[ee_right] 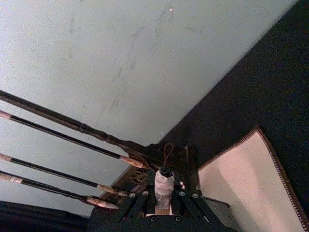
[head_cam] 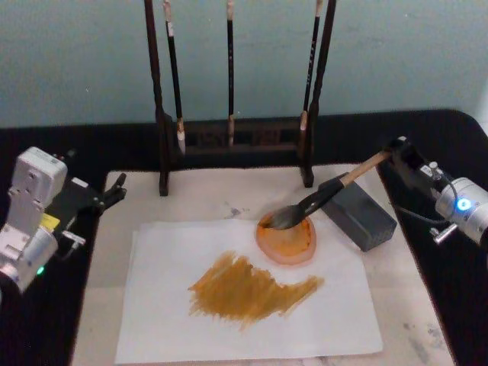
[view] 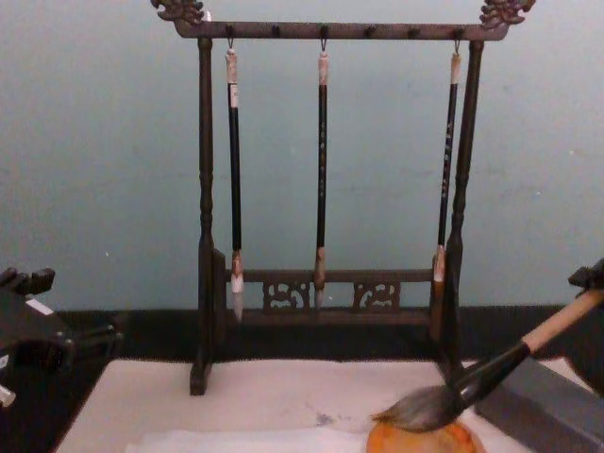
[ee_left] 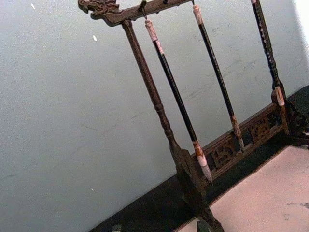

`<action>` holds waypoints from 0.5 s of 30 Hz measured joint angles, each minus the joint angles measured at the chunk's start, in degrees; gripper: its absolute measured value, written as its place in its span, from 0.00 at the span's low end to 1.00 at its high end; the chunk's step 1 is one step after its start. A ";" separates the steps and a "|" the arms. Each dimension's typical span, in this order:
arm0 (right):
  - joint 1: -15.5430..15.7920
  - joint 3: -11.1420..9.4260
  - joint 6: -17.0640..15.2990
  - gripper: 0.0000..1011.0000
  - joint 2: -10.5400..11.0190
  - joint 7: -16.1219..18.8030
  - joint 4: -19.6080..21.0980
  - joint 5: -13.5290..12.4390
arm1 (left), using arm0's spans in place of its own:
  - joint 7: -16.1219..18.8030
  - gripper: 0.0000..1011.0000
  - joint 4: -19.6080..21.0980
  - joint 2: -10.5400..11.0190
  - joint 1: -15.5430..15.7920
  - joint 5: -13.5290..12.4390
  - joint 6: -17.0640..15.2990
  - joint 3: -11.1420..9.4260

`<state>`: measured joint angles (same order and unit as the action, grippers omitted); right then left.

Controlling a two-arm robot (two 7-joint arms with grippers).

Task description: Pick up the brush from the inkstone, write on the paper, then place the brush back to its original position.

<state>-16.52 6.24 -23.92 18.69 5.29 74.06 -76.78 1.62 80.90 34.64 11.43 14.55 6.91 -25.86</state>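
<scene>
The brush (head_cam: 335, 187) lies slanted, its grey tuft (view: 415, 410) resting on the round orange inkstone (head_cam: 286, 242). Its black lower section crosses a grey block (head_cam: 360, 214). My right gripper (head_cam: 396, 152) is at the tan handle's upper end, over the table's right side, and is shut on it. In the right wrist view the handle's white-wrapped end (ee_right: 163, 187) sits between the fingers. The paper (head_cam: 168, 267) lies flat in front of the inkstone and carries broad ochre strokes (head_cam: 252, 291). My left gripper (head_cam: 116, 191) is parked open at the mat's left edge, holding nothing.
A dark wooden stand (head_cam: 232, 141) with three slender black brushes hanging from it stands at the back of the pale mat (head_cam: 415, 313). The grey block lies right of the inkstone. Black tabletop (head_cam: 457, 137) surrounds the mat, with a pale blue wall behind.
</scene>
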 joint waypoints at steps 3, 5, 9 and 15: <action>-0.49 0.47 -0.01 0.17 0.03 -0.23 -1.06 -0.47 | 0.00 1.00 0.00 0.00 0.00 0.00 0.00 0.00; -0.94 0.92 -0.01 0.17 0.08 -0.29 -1.88 -0.66 | 0.00 1.00 0.00 0.00 0.00 0.00 0.00 0.00; -1.97 1.92 0.22 0.17 0.28 -0.19 -3.40 -0.62 | 0.00 1.00 0.00 0.00 0.00 0.00 0.00 0.00; -3.74 3.40 0.51 0.17 0.67 0.29 -5.26 -0.29 | 0.00 1.00 0.00 0.00 0.00 0.00 0.00 0.00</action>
<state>-20.25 9.64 -23.41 19.36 5.58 68.80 -77.07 1.62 80.90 34.64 11.43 14.55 6.91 -25.86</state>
